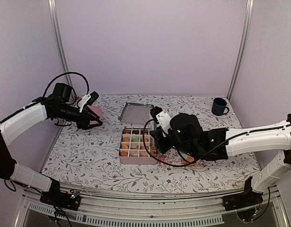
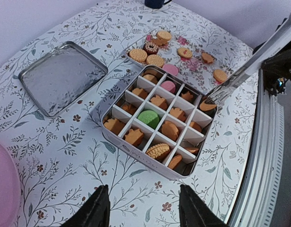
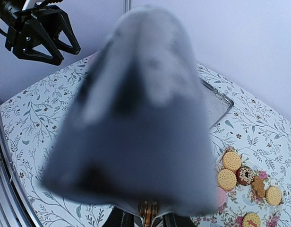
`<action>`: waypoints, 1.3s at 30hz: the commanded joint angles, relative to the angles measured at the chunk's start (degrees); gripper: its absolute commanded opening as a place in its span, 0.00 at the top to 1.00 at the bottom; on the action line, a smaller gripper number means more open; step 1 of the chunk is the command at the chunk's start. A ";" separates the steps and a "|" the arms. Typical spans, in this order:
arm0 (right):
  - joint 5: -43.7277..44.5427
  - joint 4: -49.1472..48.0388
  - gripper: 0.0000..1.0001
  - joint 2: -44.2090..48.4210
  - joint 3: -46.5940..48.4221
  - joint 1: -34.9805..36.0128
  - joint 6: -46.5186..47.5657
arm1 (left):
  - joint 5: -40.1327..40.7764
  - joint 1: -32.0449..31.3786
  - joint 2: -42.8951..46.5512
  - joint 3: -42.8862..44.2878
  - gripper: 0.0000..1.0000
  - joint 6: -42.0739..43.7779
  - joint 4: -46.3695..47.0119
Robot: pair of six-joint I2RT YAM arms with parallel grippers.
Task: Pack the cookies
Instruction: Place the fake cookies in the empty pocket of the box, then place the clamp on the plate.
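Note:
The cookies fill a white divided box point(image 2: 118, 141), mostly orange with one green point(image 2: 149, 118) and one pink point(image 2: 168, 86). More cookies point(image 2: 155, 60) lie loose just beyond the box and show again in the right wrist view point(image 3: 226, 178). My right gripper point(image 1: 157, 138) point(image 3: 148, 218) is shut on metal tongs point(image 2: 249, 66). The tongs' tip holds an orange cookie point(image 2: 208, 107) at the box's right-edge cell. Close to the right wrist camera the tongs are a grey blur point(image 3: 136, 118). My left gripper point(image 1: 91, 124) point(image 2: 144, 208) hangs open and empty above the cloth, left of the box.
The box's metal lid point(image 2: 60, 78) point(image 1: 136, 112) lies flat behind the box. A pink plate point(image 2: 4, 189) point(image 1: 95, 112) sits under the left gripper. A dark blue mug point(image 1: 219, 106) stands at the back right. A floral cloth point(image 1: 89, 151) covers the table.

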State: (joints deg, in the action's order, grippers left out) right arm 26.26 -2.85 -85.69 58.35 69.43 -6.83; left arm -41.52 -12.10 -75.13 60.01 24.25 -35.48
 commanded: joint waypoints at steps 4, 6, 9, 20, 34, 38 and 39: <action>1.13 0.30 0.83 3.86 -1.94 0.01 -1.03 | -0.77 0.63 0.08 0.14 0.50 0.37 -0.73; 1.25 0.30 0.73 4.21 -1.94 0.01 -1.14 | -0.84 0.64 0.00 0.19 0.49 0.22 -0.73; 1.22 0.13 0.70 4.56 -1.86 0.01 -1.23 | -0.96 0.59 -0.01 0.42 0.49 0.12 -0.79; 0.53 0.17 0.71 7.66 -2.09 -4.04 -4.24 | -0.51 0.62 -1.23 0.82 0.49 -0.22 -0.71; -20.45 15.81 0.72 12.54 -6.08 -28.42 -32.89 | 4.29 -0.11 -15.42 5.90 0.49 -13.74 16.89; -26.19 17.50 0.74 11.88 -8.41 -33.29 -37.04 | 8.83 -0.42 -25.07 13.78 0.51 -16.62 18.74; -27.45 17.48 0.73 11.48 -9.07 -34.42 -37.82 | 9.65 -0.45 -28.02 16.53 0.52 -17.50 18.14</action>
State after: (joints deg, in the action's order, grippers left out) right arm 7.18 12.32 -74.63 51.27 38.35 -37.17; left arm -36.56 -12.23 -95.48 68.79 11.84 -21.65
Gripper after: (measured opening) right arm 0.267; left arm 0.495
